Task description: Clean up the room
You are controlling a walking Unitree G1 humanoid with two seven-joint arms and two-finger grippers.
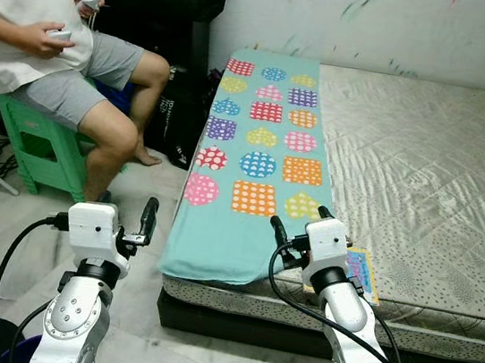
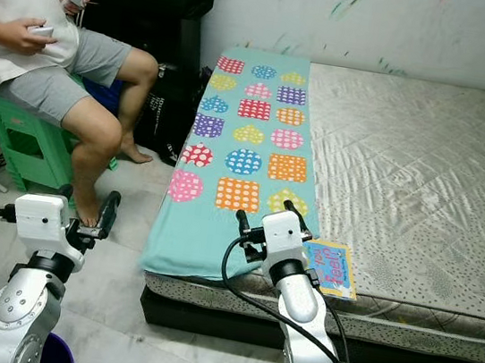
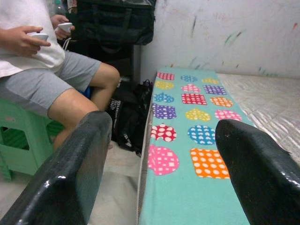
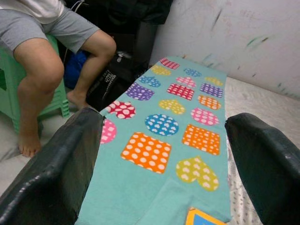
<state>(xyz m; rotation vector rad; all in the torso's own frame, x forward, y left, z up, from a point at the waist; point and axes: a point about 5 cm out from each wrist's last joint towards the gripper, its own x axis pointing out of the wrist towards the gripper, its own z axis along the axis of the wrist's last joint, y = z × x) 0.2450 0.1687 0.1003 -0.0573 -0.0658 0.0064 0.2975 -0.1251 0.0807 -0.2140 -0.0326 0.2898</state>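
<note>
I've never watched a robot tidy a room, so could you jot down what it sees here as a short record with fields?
place: bedroom, bare mattress on a low dark base
blanket: teal blanket with dotted hearts and squares, spread flat along the mattress's left side
book: colourful booklet on the mattress edge by the right arm
left pincer: open, raised over the floor
right pincer: open, above the blanket's near end
person: seated on a green stool, holding white controllers
</note>
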